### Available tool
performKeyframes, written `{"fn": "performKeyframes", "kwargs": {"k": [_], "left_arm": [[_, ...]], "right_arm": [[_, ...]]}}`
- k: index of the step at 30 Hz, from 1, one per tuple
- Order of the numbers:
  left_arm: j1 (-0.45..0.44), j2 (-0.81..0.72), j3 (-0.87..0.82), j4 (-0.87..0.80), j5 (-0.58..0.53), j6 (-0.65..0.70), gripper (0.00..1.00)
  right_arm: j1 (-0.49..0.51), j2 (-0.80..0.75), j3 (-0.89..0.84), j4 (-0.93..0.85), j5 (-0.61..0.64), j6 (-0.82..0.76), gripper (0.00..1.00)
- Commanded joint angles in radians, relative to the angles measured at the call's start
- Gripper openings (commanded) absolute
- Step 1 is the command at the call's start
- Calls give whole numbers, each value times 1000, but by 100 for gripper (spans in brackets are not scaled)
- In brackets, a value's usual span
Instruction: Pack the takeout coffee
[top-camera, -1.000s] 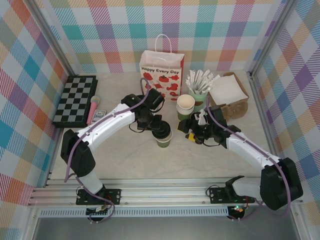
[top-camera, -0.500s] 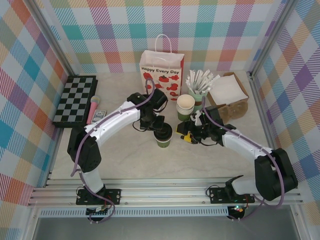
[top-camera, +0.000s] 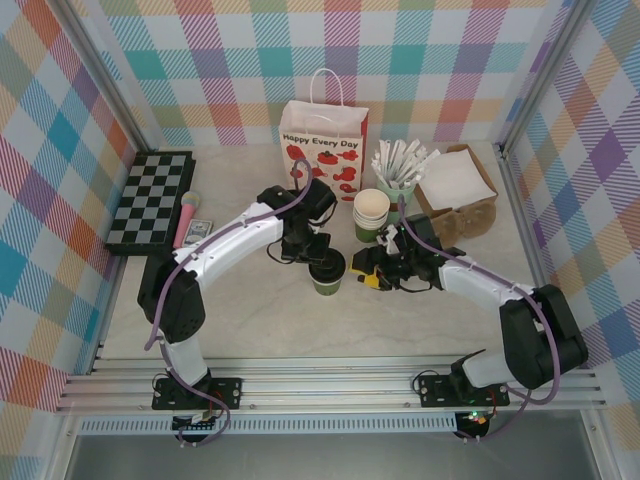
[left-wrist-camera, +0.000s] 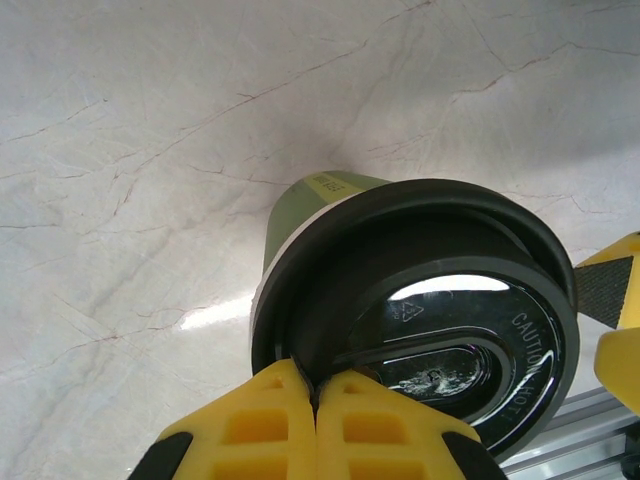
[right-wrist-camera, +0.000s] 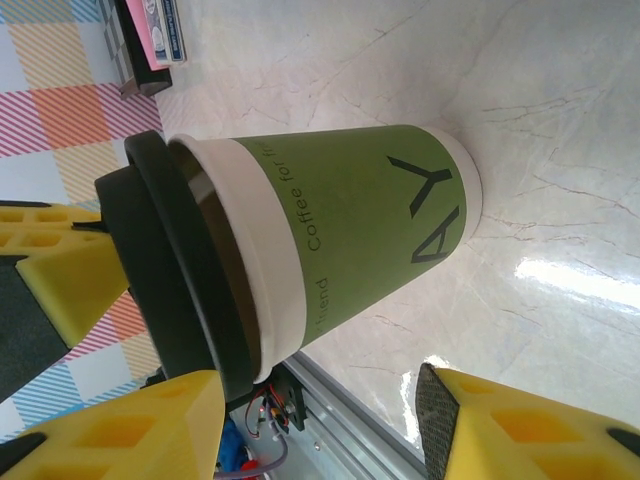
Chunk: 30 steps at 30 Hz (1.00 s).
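Top view, takeout coffee: upright on the marble table, near the middle, between the two arms.
Top view, left gripper: directly over the black lid, pointing down, touching or nearly touching it; opening not readable from here.
Top view, right gripper: low at the cup's right side, just beside it, yellow fingers aimed at it.
Top view, surroundings: gift bag upright at the back; stack of lidless cups and a mint cup of wrapped sticks behind the right gripper; cardboard box far right; chessboard far left.

Left wrist view, takeout coffee: seen from above, lid large in the lower right, green wall showing past its upper left.
Left wrist view, left gripper: yellow pads pressed together with a hairline slit, at the lid's near rim; cannot tell whether any of the rim is nipped between them.

Right wrist view, takeout coffee: seen side-on, base on the table, dark lettering on the green wall.
Right wrist view, lid: tilted on the cup's mouth, white rim and inside showing on one side.
Right wrist view, right gripper: fingers part open, nothing held, the cup ahead of the gap and apart from both pads.
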Motion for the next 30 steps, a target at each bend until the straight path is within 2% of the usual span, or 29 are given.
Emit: {"fn": "performKeyframes", "kwargs": {"k": [1,17,30], "left_arm": [[-12,16,22,-27,5,19,0],[-12,-5,74,-71,-17,29,0],[-13,3,35,-67,-10,26,0]], "right_arm": [[11,12,21,30,-41,-11,55],[24,37,45,46,-56,-11,54],[28,46,49,54,-43,-2,54]]}}
